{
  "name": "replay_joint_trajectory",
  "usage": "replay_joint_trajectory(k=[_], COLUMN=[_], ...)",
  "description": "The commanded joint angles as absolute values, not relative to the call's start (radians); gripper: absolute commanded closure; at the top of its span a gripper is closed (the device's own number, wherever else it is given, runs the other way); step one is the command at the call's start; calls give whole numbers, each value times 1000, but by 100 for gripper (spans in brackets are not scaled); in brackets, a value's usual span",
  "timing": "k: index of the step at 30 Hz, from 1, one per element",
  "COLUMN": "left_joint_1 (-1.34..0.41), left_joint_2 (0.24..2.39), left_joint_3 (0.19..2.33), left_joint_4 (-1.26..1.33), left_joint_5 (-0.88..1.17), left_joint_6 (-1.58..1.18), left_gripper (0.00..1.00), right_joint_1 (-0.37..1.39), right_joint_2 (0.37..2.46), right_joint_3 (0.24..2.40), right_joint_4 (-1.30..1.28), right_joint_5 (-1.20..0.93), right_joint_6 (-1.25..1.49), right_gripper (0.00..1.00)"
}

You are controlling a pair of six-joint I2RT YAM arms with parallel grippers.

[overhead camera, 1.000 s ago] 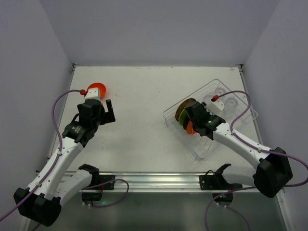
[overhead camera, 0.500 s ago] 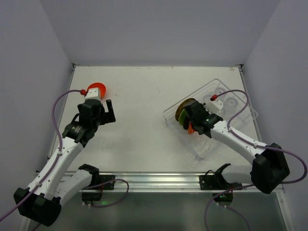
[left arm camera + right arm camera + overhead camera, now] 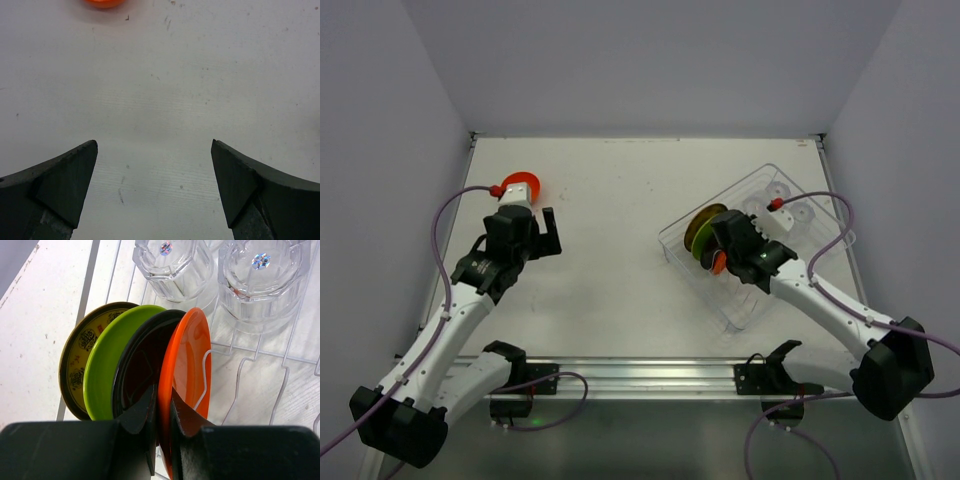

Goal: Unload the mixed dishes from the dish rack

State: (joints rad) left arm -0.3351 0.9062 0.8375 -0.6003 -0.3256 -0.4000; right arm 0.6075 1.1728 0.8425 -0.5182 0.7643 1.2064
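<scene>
R pincer (image 3: pixel 163 395) clamps orange plate (image 3: pixel 191 356) rim in dish rack (image 3: pixel 744 306), L pincer (image 3: pixel 154 192) gapes empty; thin edge grip could slip, or drag dark plate (image 3: pixel 142 365).

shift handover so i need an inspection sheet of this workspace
surface: white table, faint scuffs
job's things: dish rack at right holds patterned plate, lime green plate, dark plate, orange plate on edge, plus clear cups; orange-red bowl on table, far left
clutter: nothing seen
hands: left hand open above bare table; right hand shut on orange plate
cables: purple cables, one looping at each side
surroundings: plain pale walls
</scene>
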Motion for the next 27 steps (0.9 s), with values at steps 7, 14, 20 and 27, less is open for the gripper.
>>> replay_joint_trajectory(k=[7,14,20,27], left_joint_1=[-337,-337,-337,-337], left_joint_2=[913,916,911,908], left_joint_3=[839,844,896,1097], left_joint_4=[-572,-575,-601,-612], left_joint_5=[-327,-334,-267,-111], left_joint_6=[-379,-382,-399,-440], left_gripper=[0,0,0,0], right_joint_1=[601,603,603,606], right_joint_2=[1037,921,804,747], right_joint_3=[876,884,838,870], right_joint_4=[-551,-505,-295,-244], right_joint_5=[830,822,691,329], right_joint_6=[1227,1066,622,203], right_gripper=[100,100,100,100])
